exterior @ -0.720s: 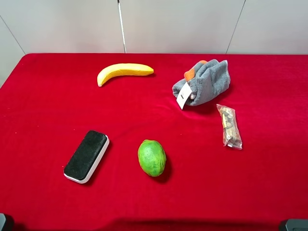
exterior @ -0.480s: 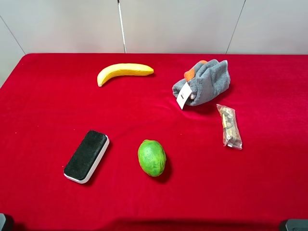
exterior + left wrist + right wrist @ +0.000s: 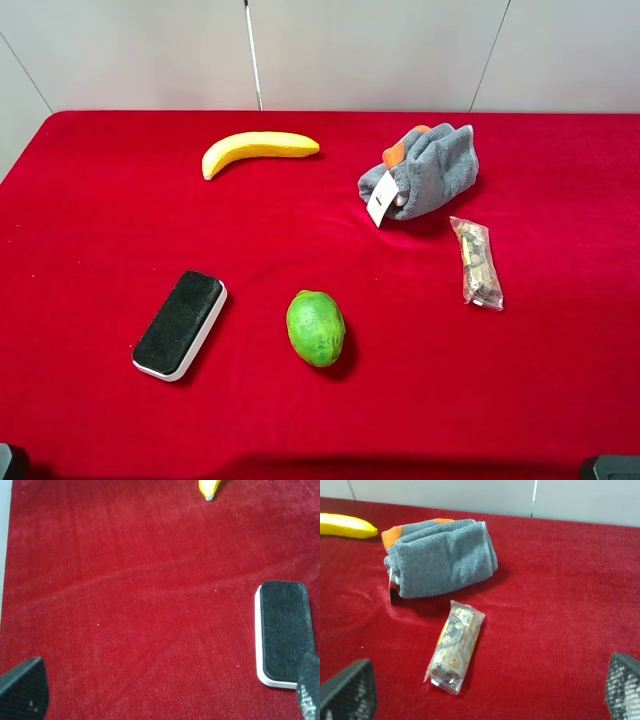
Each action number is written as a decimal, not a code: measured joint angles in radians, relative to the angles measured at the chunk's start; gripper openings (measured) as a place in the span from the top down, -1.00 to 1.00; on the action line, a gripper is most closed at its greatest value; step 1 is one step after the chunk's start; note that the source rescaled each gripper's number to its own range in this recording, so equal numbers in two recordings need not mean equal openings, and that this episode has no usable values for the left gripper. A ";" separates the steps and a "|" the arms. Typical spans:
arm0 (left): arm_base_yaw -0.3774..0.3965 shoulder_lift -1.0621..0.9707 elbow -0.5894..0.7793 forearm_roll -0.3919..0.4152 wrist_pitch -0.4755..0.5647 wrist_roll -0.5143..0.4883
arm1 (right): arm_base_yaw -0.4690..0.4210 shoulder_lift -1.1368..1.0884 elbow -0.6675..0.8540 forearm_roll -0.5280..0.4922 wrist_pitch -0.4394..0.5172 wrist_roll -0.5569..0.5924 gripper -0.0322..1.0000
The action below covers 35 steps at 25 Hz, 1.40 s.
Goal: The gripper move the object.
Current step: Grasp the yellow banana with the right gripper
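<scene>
Banana (image 3: 258, 148) on red cloth (image 3: 100, 220), left gripper (image 3: 162, 692) and right gripper (image 3: 485, 687) gaping

Napped, matt red cloth covers the bench (image 3: 90, 220), where a smooth-skinned yellow banana (image 3: 258, 148) and a glossy, faintly dimpled green fruit (image 3: 315, 327) lie. The eraser (image 3: 180, 323) pairs a black felt-like top with a smooth white plastic base; the grey towel (image 3: 425, 170) is looped terry, and the packet (image 3: 477, 262) is clear, crinkled plastic.
</scene>
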 joint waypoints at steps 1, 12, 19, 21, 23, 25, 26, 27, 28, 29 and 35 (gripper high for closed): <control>0.000 0.000 0.000 0.000 0.000 0.000 | 0.000 0.000 0.000 0.000 0.000 0.000 -1.00; 0.000 0.000 0.000 0.000 0.000 0.000 | 0.000 0.000 0.000 0.000 0.000 0.000 -1.00; 0.000 0.000 0.000 0.000 0.000 0.000 | 0.000 0.000 0.000 0.000 -0.001 0.000 -1.00; 0.000 0.000 0.000 0.000 0.000 0.000 | 0.000 0.000 0.000 0.000 -0.001 0.000 -1.00; 0.000 0.000 0.000 0.000 0.000 0.000 | 0.000 0.000 0.000 0.000 -0.001 0.000 -1.00; 0.000 0.000 0.000 0.000 0.000 0.000 | 0.000 0.000 0.000 0.000 -0.001 0.000 -1.00; 0.000 0.000 0.000 0.000 0.000 0.000 | 0.000 0.000 0.000 0.000 -0.001 0.000 -1.00; 0.000 0.000 0.000 0.000 0.000 0.000 | 0.000 0.000 0.000 0.000 -0.001 0.000 -1.00; 0.000 0.000 0.000 0.000 0.000 0.000 | 0.000 0.000 0.000 0.000 -0.001 0.000 -1.00; 0.000 0.000 0.000 0.000 0.000 0.000 | 0.000 0.000 0.000 0.000 -0.001 0.000 -1.00; 0.000 0.000 0.000 0.000 0.000 0.000 | 0.000 0.000 0.000 0.000 -0.001 0.000 -1.00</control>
